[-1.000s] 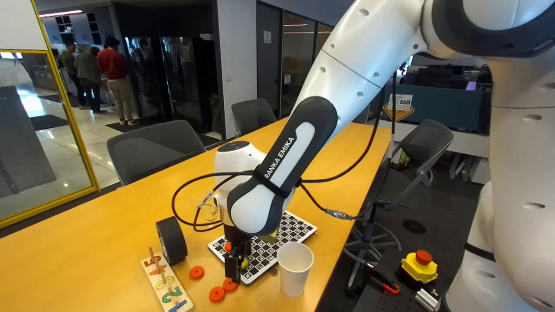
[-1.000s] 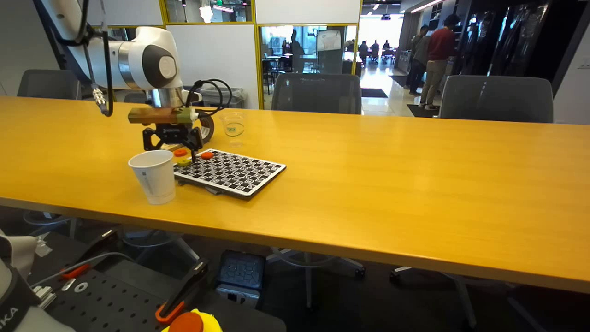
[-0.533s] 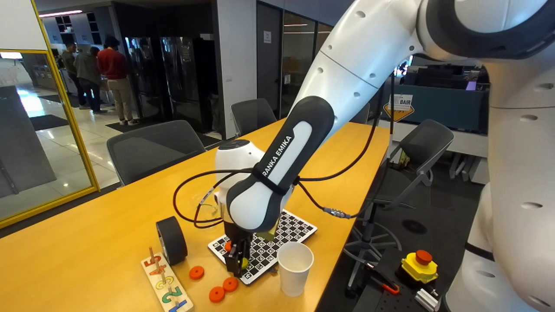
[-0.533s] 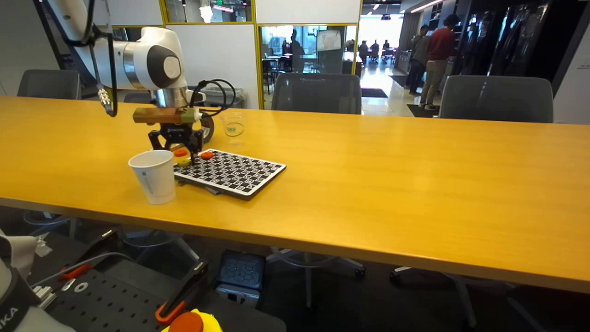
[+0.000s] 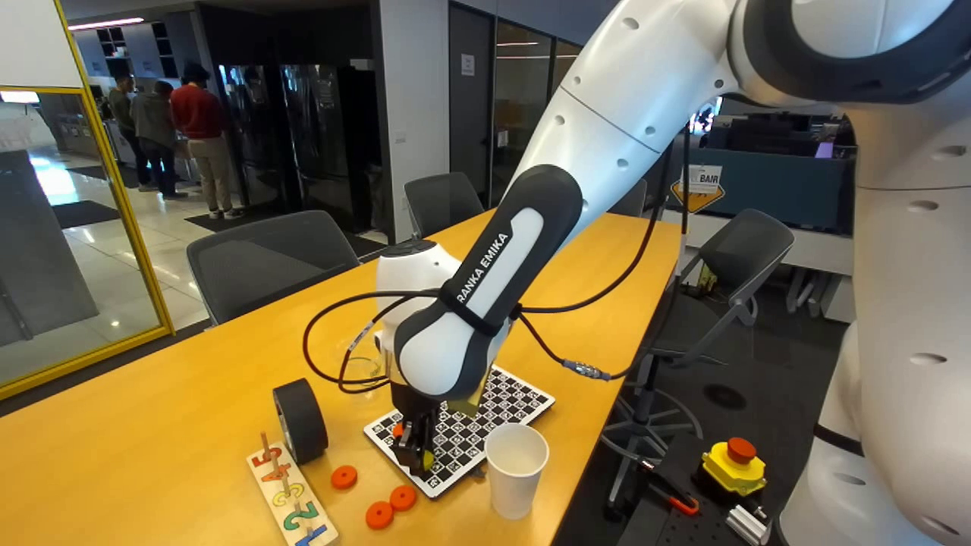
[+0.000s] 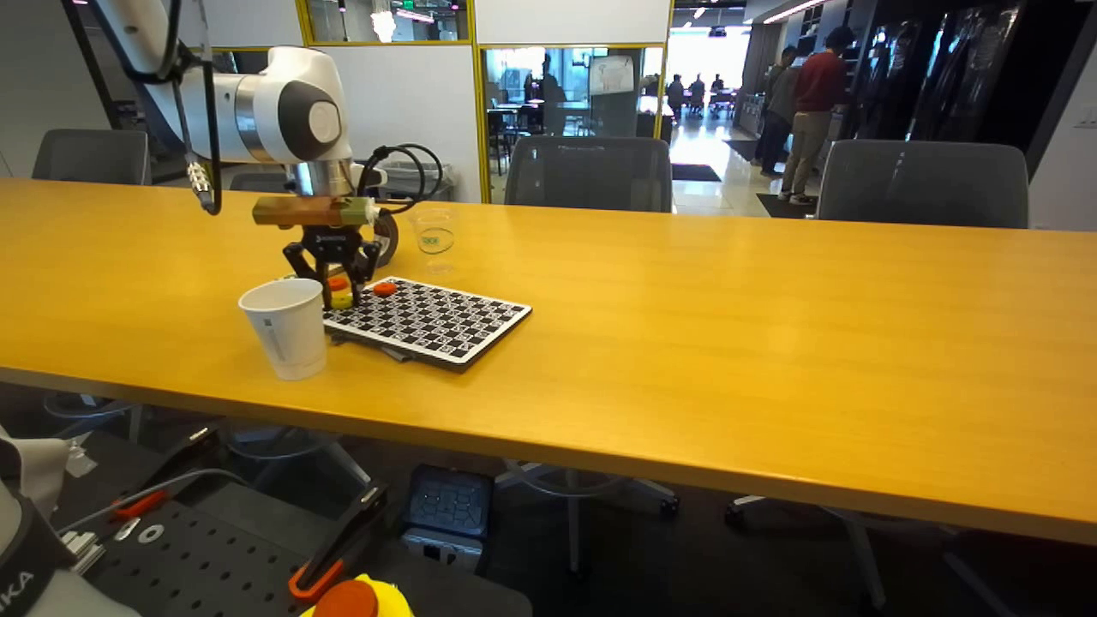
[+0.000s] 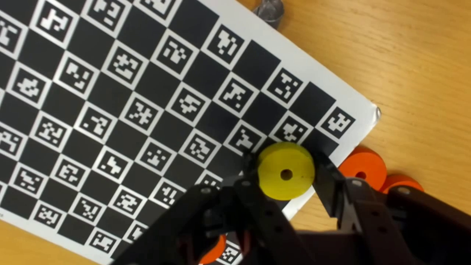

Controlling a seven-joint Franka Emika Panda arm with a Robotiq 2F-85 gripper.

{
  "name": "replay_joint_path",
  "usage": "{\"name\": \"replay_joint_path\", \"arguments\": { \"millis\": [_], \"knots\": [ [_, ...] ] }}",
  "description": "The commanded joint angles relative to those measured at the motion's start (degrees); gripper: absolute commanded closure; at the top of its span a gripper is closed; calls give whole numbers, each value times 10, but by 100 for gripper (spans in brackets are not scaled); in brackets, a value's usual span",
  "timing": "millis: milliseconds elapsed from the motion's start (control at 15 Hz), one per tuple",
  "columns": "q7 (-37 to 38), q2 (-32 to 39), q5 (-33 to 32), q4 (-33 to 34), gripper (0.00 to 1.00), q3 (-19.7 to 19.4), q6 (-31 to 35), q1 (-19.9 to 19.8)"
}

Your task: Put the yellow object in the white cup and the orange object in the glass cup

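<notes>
One white cup (image 6: 287, 336) is standing upright on the near side of the table (image 6: 771, 360) in an exterior view, just beside the checkered board (image 6: 428, 321). Behind the cup, your gripper (image 6: 341, 303) is pointing down near a corner of the board. You are grasping the yellow disc (image 7: 280, 165): both fingers (image 7: 329, 187) are pressing on its opposite sides, as the wrist view is showing. One orange disc (image 6: 385, 290) is lying on the board, near the gripper; three more orange discs (image 5: 380, 515) are lying on the table, near that corner. Farther out, the black roll (image 5: 307, 421) is standing on edge, and the clear cup (image 6: 435, 242) is standing beyond the board. Farthest off, people (image 6: 818, 90) are standing beyond gray chairs (image 6: 587, 176).
</notes>
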Motion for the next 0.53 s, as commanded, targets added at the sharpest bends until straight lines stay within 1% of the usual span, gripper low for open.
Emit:
{"name": "replay_joint_path", "arguments": {
  "millis": [0,133,467],
  "knots": [
    [-4,-27,17,-1,83,12,-37,-10],
    [-9,-64,34,-17,83,20,-75,-12],
    [4,-171,51,-61,83,21,-125,-3]
  ]
}}
